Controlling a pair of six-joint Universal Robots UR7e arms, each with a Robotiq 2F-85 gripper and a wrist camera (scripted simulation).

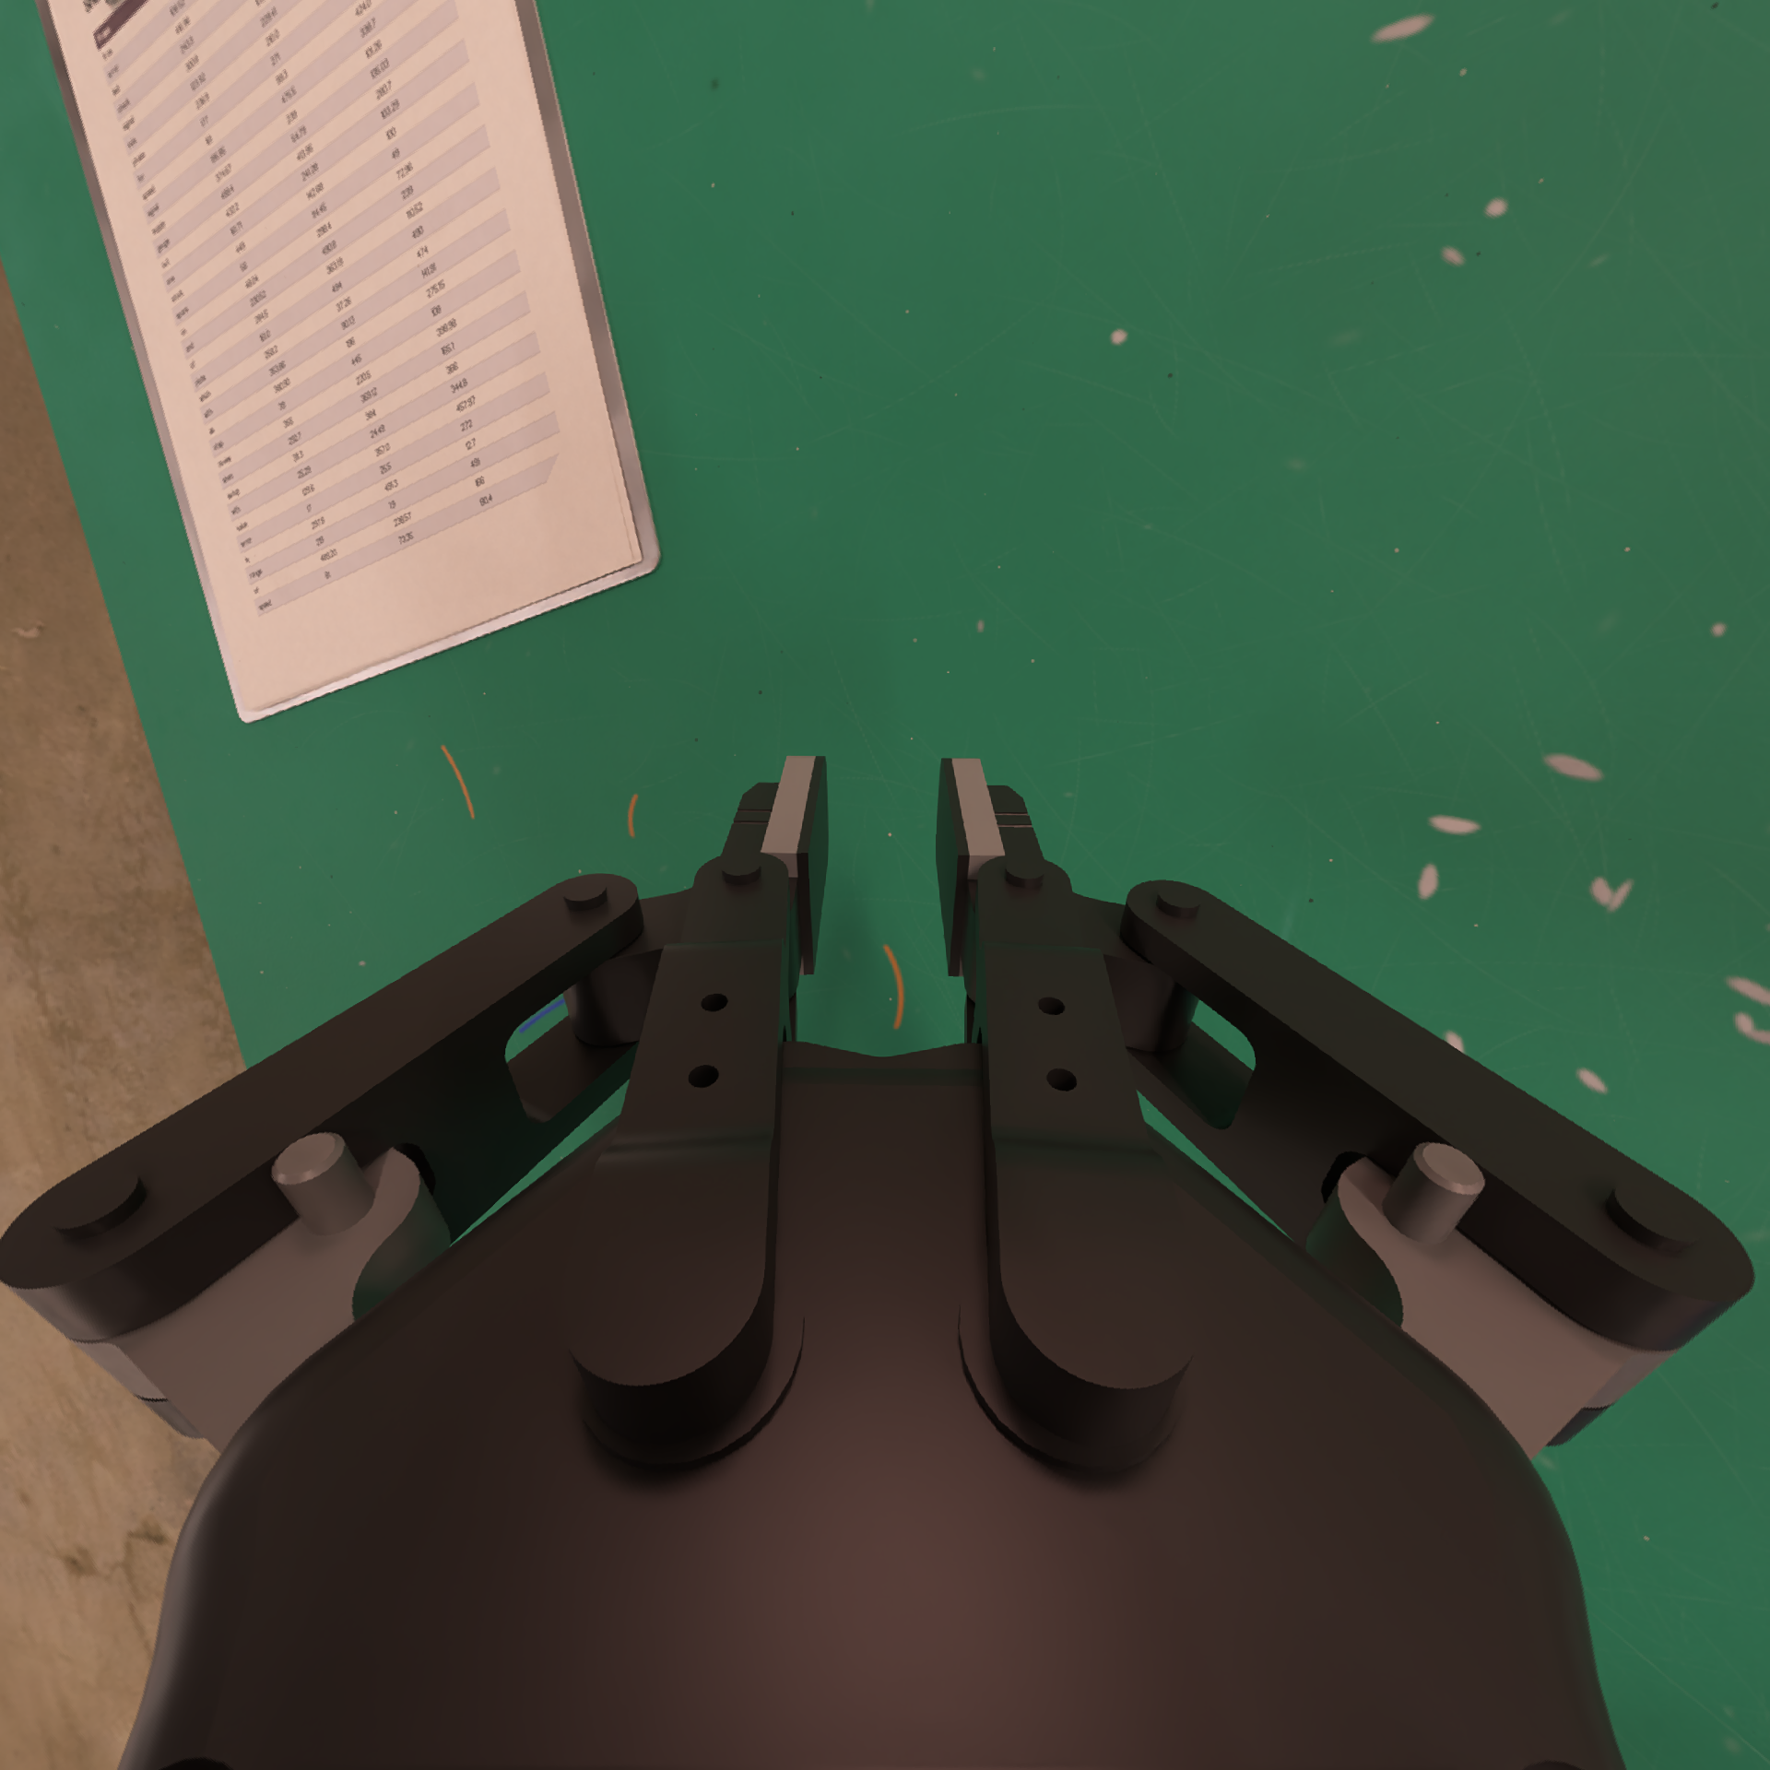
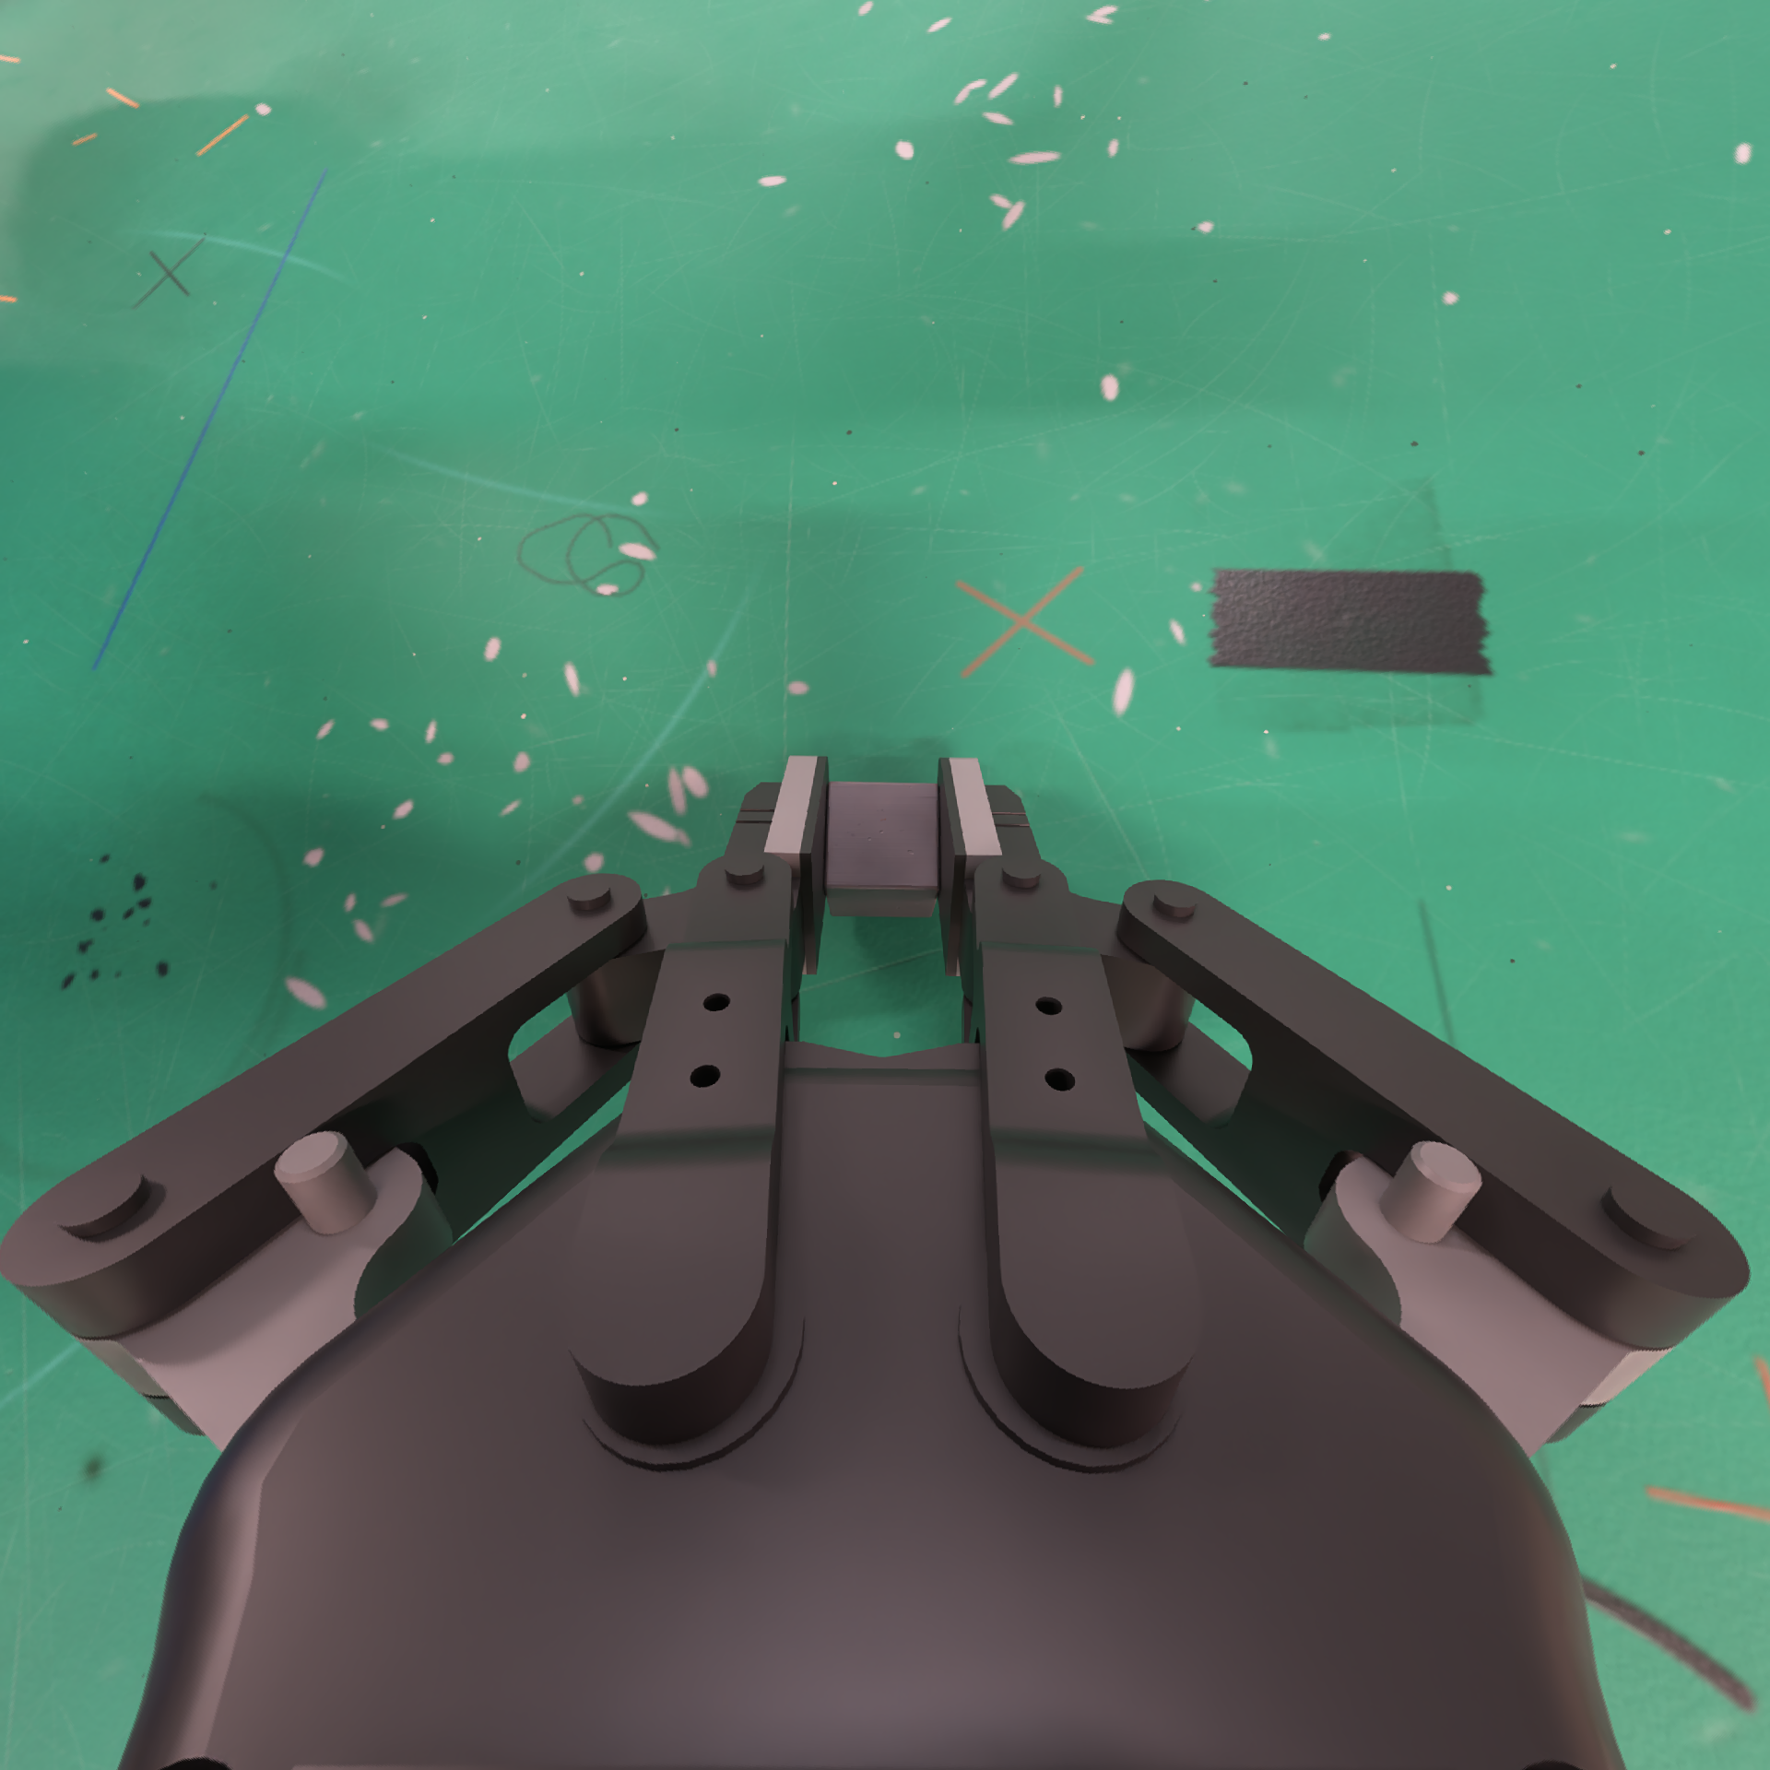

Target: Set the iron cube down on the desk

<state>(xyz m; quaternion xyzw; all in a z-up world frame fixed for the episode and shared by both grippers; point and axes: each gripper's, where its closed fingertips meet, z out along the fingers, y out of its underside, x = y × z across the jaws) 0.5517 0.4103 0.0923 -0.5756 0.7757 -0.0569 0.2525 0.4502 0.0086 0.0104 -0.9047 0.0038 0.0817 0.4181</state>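
A small grey iron cube (image 2: 881,835) sits between the pads of my right gripper (image 2: 882,781), which is shut on it. The cube is held low over the green desk (image 2: 862,431), with its shadow close underneath; I cannot tell whether it touches the surface. My left gripper (image 1: 882,800) hangs over the green desk (image 1: 1197,479) with a narrow gap between its pads and nothing in it. The cube does not show in the left wrist view.
A clipboard with a printed sheet (image 1: 335,316) lies at the upper left of the left wrist view, near the desk's left edge, with brown floor (image 1: 67,910) beyond. A strip of black tape (image 2: 1349,623) and an orange cross mark (image 2: 1025,623) lie ahead of the right gripper.
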